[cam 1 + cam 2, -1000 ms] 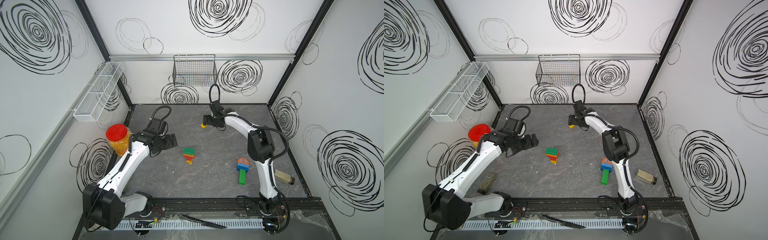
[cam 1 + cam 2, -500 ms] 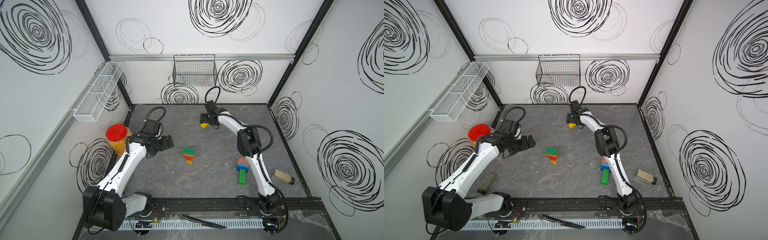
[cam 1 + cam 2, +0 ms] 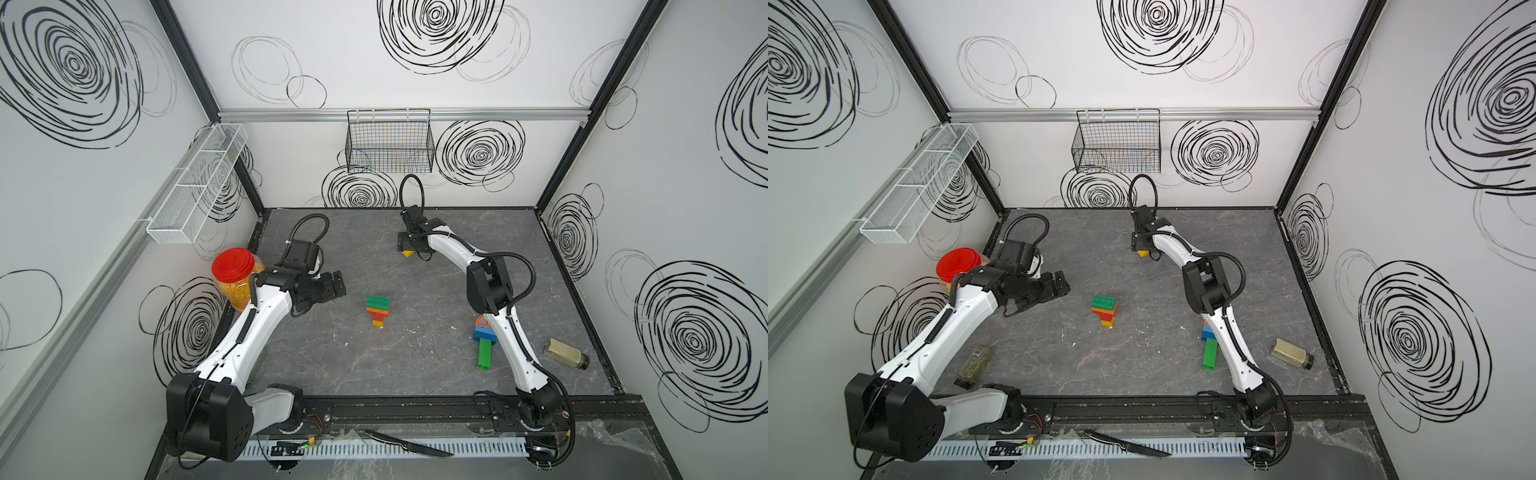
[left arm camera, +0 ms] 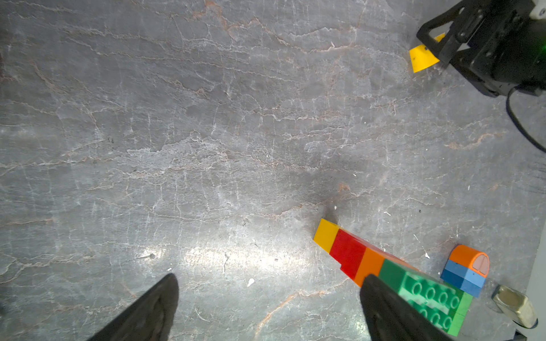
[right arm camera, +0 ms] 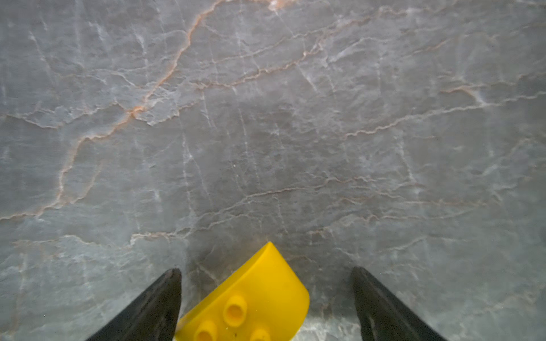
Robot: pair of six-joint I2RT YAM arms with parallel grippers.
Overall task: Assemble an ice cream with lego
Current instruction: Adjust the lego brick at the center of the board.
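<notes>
We see the right gripper (image 5: 264,273) low over the grey stone-patterned table (image 3: 415,374) near the back wall. Its 2 black fingers (image 5: 159,298) are spread wide, 1 on either side of a yellow rounded lego brick (image 5: 251,301). The brick lies on the table between them, with 3 studs showing to the wrist camera. A clear gap shows beside 1 finger. At the other finger we cannot tell whether it touches the brick. In both top views only a yellow corner peeks out under that claw.

The left gripper (image 4: 271,279) hangs over bare table on the left side, its jaws spread fully and pinching nothing.

The lego stack (image 3: 378,309) stands in the middle of the table, between the 2 arms and apart from both claws. It has a wide green studded brick on top, then orange, then red, with a small yellow brick at the bottom.

A second lego row (image 3: 484,340) lies flat just beside the right arm. It is an orange round-topped brick, then blue, then a long green brick.

A red-lidded jar (image 3: 232,266) of yellow grains stands at the left edge behind the left arm. A small glass jar (image 3: 567,353) lies on its side near the right edge. A knife (image 3: 409,444) rests in front of the arm bases.
</notes>
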